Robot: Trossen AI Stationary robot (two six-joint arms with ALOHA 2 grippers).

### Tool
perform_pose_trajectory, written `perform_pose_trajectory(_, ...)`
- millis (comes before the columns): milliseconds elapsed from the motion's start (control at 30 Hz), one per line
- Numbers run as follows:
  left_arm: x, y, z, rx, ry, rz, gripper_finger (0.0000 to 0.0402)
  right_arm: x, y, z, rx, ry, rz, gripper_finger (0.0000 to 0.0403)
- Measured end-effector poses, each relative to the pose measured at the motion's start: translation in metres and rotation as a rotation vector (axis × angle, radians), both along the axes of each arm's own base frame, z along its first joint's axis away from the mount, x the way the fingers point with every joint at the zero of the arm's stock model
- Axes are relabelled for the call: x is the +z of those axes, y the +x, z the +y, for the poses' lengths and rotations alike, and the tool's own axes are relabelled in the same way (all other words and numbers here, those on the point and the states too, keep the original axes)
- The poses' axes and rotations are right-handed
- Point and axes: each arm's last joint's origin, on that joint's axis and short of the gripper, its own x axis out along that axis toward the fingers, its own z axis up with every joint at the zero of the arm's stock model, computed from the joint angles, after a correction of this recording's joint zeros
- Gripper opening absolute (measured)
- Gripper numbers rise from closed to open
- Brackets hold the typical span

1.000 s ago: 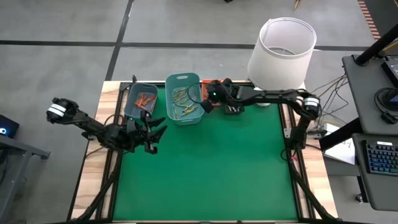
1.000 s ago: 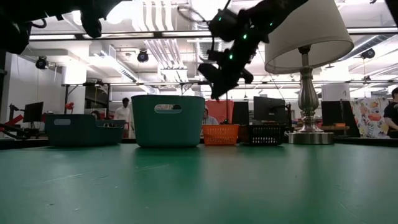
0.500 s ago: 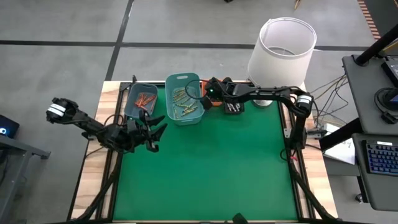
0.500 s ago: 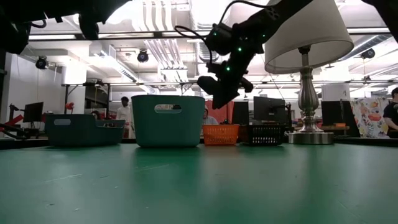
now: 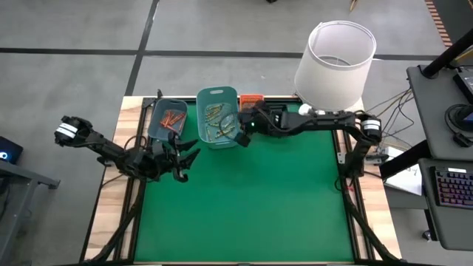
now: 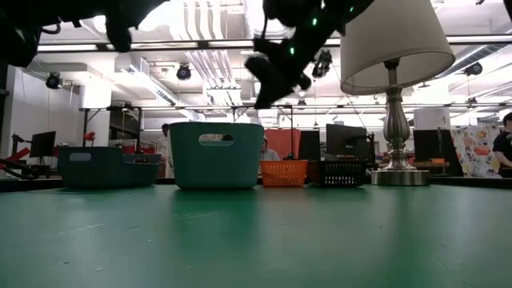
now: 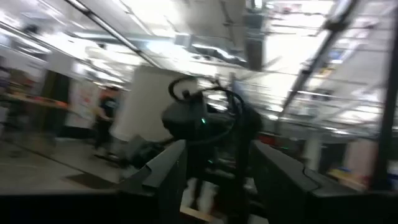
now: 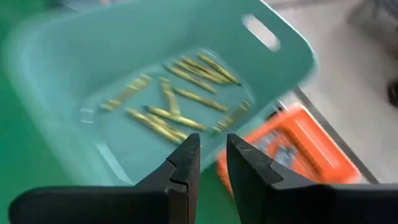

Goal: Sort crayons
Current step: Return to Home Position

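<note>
Yellow-green crayons (image 8: 174, 99) lie on the floor of the teal bin (image 5: 219, 118). Orange-red crayons (image 5: 172, 118) lie in the darker bin (image 5: 167, 120) to its left. My right gripper (image 8: 213, 152) hovers above the teal bin's right rim (image 5: 238, 131), slanting down, its fingers a narrow gap apart with nothing between them. In the low view it (image 6: 262, 98) hangs well above the bin (image 6: 216, 154). My left gripper (image 5: 186, 151) waits open near the table's left edge, in front of the darker bin, holding nothing.
An orange bin (image 5: 251, 98) and a black bin (image 6: 342, 172) stand at the far edge, right of the teal bin. A lamp with a white shade (image 5: 334, 63) stands at the far right corner. The green mat (image 5: 244, 199) stretches toward the near edge.
My right gripper has moved toward the table's near edge, still above the teal bin's right rim, rising a little.
</note>
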Motion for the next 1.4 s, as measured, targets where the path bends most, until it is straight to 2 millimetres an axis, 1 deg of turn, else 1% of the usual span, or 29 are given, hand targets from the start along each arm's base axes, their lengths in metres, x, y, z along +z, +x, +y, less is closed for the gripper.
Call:
perform_pose_trajectory(100, 0.001, 0.008, -0.005, -0.081, 0.006, 0.022, 0.0154, 0.008, 0.002, 0.025, 0.096, -0.043, -0.032, 0.0068)
perform_pose_trajectory(267, 0.009, 0.024, -0.011, -0.082, 0.078, 0.183, 0.0128, 0.014, -0.004, 0.06, 0.277, -0.078, -0.109, 0.0072)
perform_pose_trajectory(367, 0.019, 0.028, -0.012, -0.069, 0.155, 0.308, 0.0103, 0.015, -0.014, 0.071, 0.353, -0.079, -0.147, 0.0072)
perform_pose_trajectory(467, 0.028, 0.025, -0.009, -0.06, 0.213, 0.446, 0.0074, 0.014, -0.029, 0.073, 0.397, -0.086, -0.181, 0.0067)
perform_pose_trajectory(533, 0.033, 0.018, -0.006, -0.055, 0.236, 0.522, 0.0054, 0.013, -0.041, 0.073, 0.416, -0.087, -0.23, 0.0064)
perform_pose_trajectory(600, 0.038, 0.01, -0.003, -0.054, 0.248, 0.563, 0.0034, 0.011, -0.055, 0.072, 0.433, -0.087, -0.276, 0.0062)
perform_pose_trajectory(667, 0.041, 0.0, 0.001, -0.054, 0.256, 0.585, 0.0014, 0.01, -0.069, 0.071, 0.447, -0.094, -0.326, 0.006)
perform_pose_trajectory(733, 0.043, -0.01, 0.004, -0.057, 0.256, 0.582, 0.0004, 0.008, -0.084, 0.07, 0.449, -0.103, -0.357, 0.0059)
perform_pose_trajectory(833, 0.041, -0.024, 0.01, -0.053, 0.249, 0.563, 0.0007, 0.006, -0.104, 0.068, 0.431, -0.112, -0.405, 0.0059)
perform_pose_trajectory(1033, 0.026, -0.051, 0.02, -0.049, 0.22, 0.503, 0.0001, 0.01, -0.137, 0.066, 0.406, -0.121, -0.464, 0.0059)
perform_pose_trajectory(1233, 0.013, -0.07, 0.027, -0.047, 0.177, 0.43, 0.0, 0.009, -0.166, 0.071, 0.443, -0.104, -0.524, 0.0059)
perform_pose_trajectory(1400, 0.011, -0.083, 0.035, -0.008, 0.171, 0.361, 0.0, 0.004, -0.189, 0.073, 0.437, -0.102, -0.572, 0.0057)
